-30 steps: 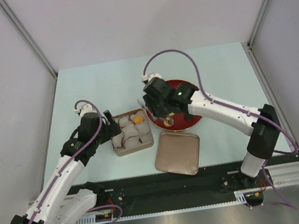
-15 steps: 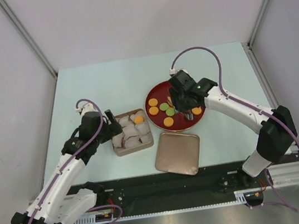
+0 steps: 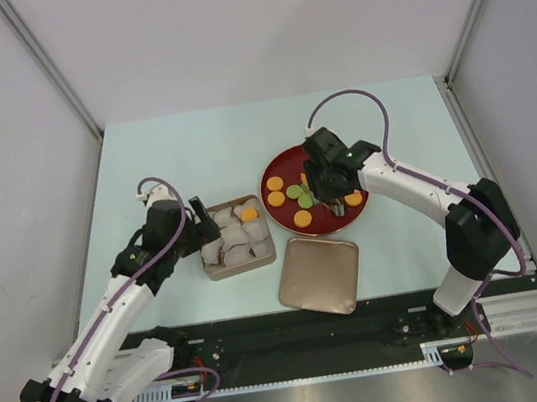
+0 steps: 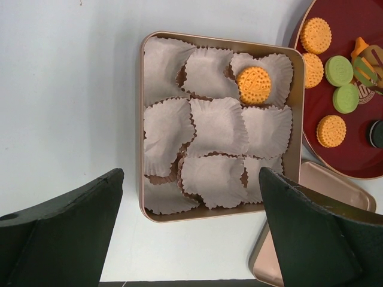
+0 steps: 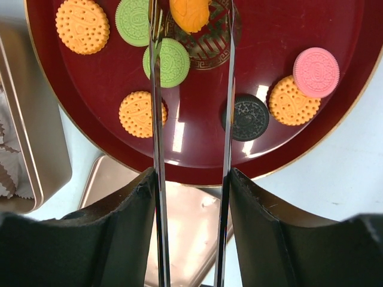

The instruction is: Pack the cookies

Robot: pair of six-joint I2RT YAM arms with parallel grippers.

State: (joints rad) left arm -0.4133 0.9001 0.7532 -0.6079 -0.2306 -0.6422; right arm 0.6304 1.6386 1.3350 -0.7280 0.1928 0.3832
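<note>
Most cookies lie on the red plate; one sits in the tin.
Probably light, stiff, brittle; pinch across the rim; right gripper straddles an orange cookie, grip unclear; left gripper gapes empty above the tin.

The lid is partly hidden behind a finger and cut off below.

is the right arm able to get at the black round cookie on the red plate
Probably yes: the black round cookie lies uncovered beside the metal tongs, though their tips seem occupied by an orange cookie.
</note>
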